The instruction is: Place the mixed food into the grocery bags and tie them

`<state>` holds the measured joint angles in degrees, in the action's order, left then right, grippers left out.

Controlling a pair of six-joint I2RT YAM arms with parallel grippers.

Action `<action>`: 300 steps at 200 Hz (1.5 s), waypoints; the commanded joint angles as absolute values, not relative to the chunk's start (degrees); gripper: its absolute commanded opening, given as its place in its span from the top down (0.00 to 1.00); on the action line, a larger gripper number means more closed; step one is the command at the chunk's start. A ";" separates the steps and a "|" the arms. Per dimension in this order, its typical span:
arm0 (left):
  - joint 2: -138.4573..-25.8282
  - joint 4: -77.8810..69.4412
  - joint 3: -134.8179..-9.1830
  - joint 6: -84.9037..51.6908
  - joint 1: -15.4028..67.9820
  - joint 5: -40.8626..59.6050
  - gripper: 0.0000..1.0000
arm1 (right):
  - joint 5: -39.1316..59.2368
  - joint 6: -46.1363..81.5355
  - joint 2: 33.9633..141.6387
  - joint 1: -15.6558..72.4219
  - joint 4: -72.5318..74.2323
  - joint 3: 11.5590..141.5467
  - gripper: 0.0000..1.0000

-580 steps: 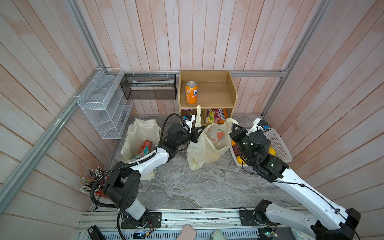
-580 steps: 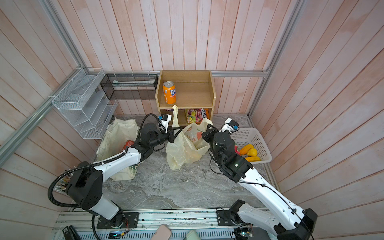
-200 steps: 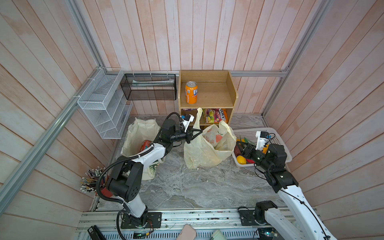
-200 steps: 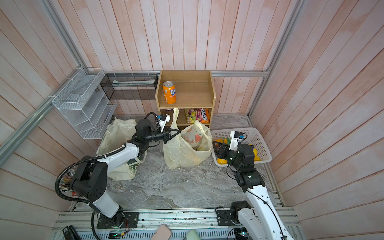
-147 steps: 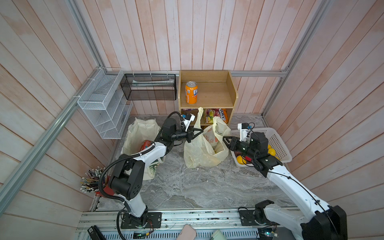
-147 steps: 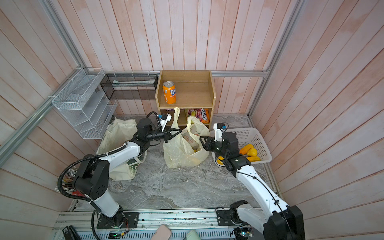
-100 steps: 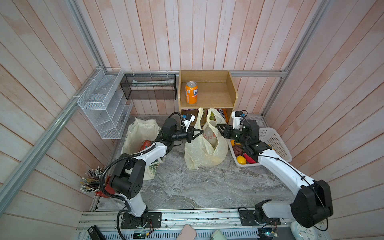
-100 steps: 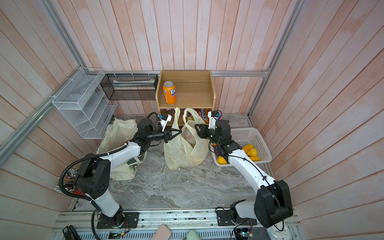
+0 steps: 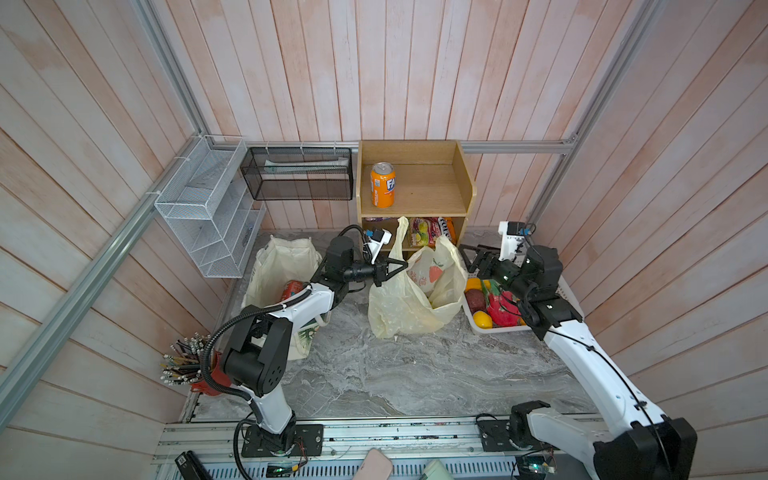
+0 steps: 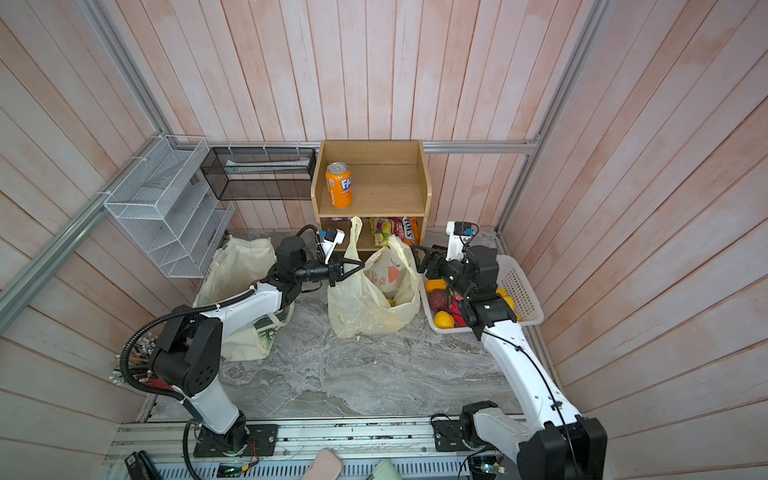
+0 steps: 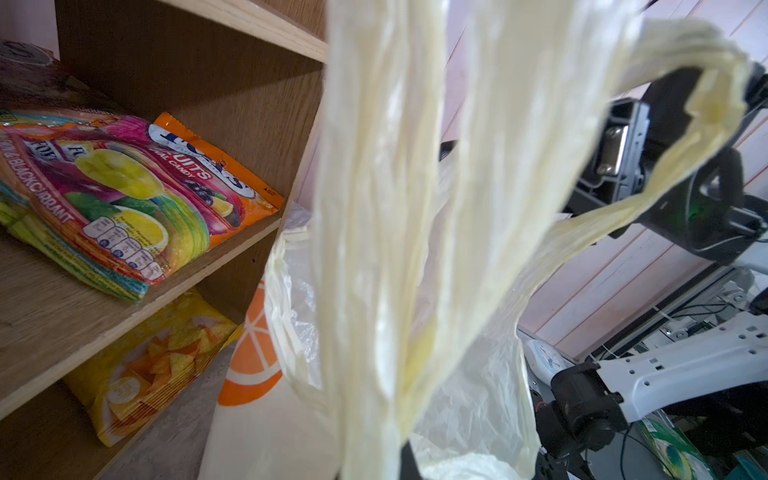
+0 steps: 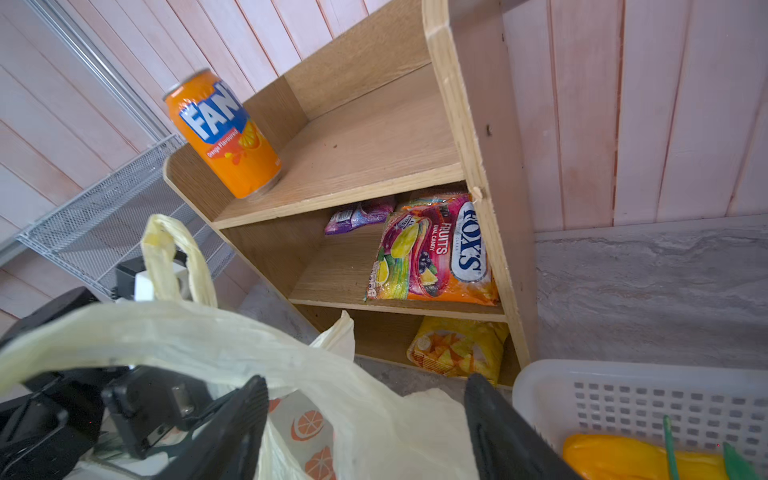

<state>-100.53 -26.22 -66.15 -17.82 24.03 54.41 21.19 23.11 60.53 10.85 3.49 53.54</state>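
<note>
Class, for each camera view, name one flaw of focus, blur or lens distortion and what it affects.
Left wrist view: the plastic bag handle, close to the lens, is out of focus, while the candy packet is sharp. Right wrist view: the orange soda can looks slightly smeared. In both top views, the wall planks fan outward, a wide-angle effect.

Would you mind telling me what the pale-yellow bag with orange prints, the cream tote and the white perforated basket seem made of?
The pale-yellow bag with orange prints: thin plastic film, likely; translucent, faintly glossy, crumpled, handles bunched into strands. The cream tote: woven cloth, probably canvas; matte, soft folds. The white perforated basket: rigid moulded plastic; smooth, regular slots.
</note>
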 commanded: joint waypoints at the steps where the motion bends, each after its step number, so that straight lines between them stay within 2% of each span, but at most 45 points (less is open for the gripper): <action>1: -102.10 -26.12 -68.57 -17.69 23.25 57.22 1.00 | 27.41 17.15 55.78 7.87 1.43 51.55 0.19; 37: -103.35 -24.13 -70.68 -17.20 22.46 58.75 1.00 | 27.25 12.54 49.95 6.69 1.83 46.48 0.16; 97: -104.32 -20.53 -73.43 -16.08 21.80 60.39 1.00 | 32.71 9.56 49.76 6.72 4.03 40.36 0.15; 186: -104.80 -18.56 -74.69 -15.72 21.79 61.88 1.00 | 30.59 7.16 63.69 10.66 7.04 47.77 0.14; 236: -104.79 -17.67 -75.32 -15.66 21.76 62.77 1.00 | 22.00 0.17 72.52 16.43 3.51 56.65 0.13; 284: -104.93 -17.50 -75.36 -16.03 21.80 63.51 1.00 | 16.58 -5.50 78.22 17.66 0.94 63.15 0.13; 300: -105.01 -17.56 -75.28 -16.06 21.71 63.54 1.00 | 16.68 -6.01 79.41 17.61 0.58 64.60 0.19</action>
